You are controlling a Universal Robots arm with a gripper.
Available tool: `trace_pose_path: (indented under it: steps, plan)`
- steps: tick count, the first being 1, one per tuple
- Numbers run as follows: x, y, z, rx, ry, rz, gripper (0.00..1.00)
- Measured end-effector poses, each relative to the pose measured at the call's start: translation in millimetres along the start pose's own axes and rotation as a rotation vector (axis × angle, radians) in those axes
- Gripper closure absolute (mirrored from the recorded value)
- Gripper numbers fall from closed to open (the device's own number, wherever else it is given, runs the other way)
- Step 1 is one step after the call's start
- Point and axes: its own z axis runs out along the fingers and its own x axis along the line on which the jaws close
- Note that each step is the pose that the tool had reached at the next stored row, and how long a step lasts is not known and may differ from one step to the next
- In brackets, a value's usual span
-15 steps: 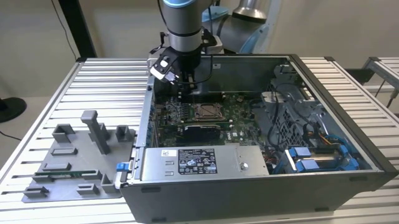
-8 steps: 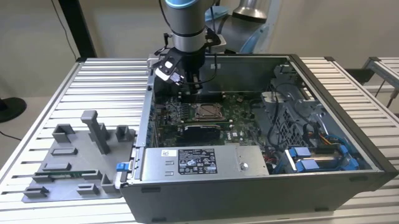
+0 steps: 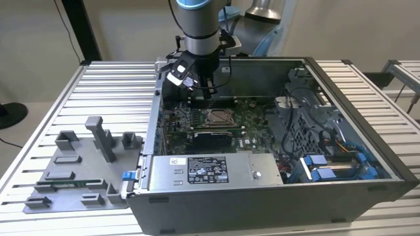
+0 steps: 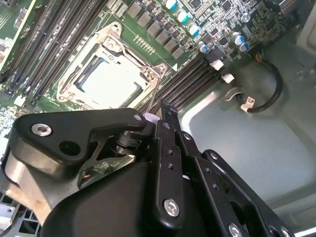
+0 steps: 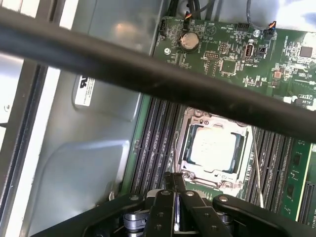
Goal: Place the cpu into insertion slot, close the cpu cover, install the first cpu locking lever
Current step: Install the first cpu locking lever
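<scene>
- The claw (image 5: 175, 178) looks pinched shut, holding nothing, just beside the closed cover (image 5: 213, 124).
- The thin lever (image 4: 153, 96) seems unlatched; a slipping tip could scrape the board (image 5: 222, 49).

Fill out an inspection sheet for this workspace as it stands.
Surface: slatted metal table carrying an open computer case.
Job's things: cpu sits in the insertion slot; cpu cover lies down around it; thin wire lever beside it, latching unclear.
Clutter: grey fixture tray on the exterior view's left.
Grippers: gripper shut, empty, over the board beside the socket.
Cables: black cable near the wrist; wire bundle inside the case.
Surroundings: second table.
</scene>
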Motion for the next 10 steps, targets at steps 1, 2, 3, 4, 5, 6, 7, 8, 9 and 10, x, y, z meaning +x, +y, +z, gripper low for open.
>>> trace_pose_path:
  steps: [1,2,3,4,5,6,7,8,9,10]
  plan:
    - [0.0,0.0,0.0,0.0000,0.0000,0.000,1.00]
    - [0.0,0.1,0.0,0.0000,0.0000,0.000,1.00]
    - [0.0,0.1,0.0,0.0001,0.0000,0.000,1.00]
    - [0.0,0.1,0.0,0.0000,0.0000,0.000,1.00]
    - [-0.2,0.1,-0.1,0.0000,0.0000,0.000,1.00]
    - [-0.6,0.0,-0.2,0.0002,-0.0001,0.000,1.00]
    - [-1.1,-0.1,-0.3,0.0003,-0.0001,0.000,1.00]
    - [-1.8,-0.3,-0.4,0.0000,0.0000,0.000,1.00]
    - [-2.5,-0.4,-0.5,0.0000,0.0000,0.000,1.00]
    - [-3.0,-0.5,-0.6,0.0000,0.0000,0.000,1.00]
